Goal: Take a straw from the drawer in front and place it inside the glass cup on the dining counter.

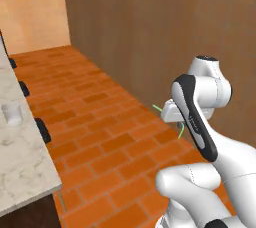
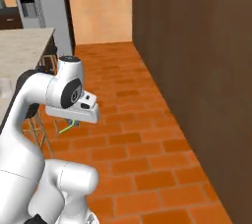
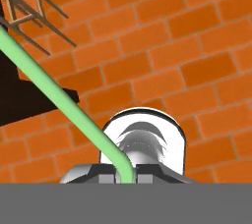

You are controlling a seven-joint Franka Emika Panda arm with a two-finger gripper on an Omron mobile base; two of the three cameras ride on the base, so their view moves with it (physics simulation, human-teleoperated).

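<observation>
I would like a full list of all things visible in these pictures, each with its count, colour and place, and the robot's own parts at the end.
straw: one, light green, clamped between the finger tips, above the floor.
glass cup: one, clear, standing on the dining counter.
dining counter: one, beige-white marbled top, left of the arm.
stools: several dark seats along the counter edge.
brick floor: orange-red, below the arm.
wooden wall: dark brown, right of the arm.
refrigerator: one, grey, far end of the room.
gripper: one, shut on the straw.
</observation>
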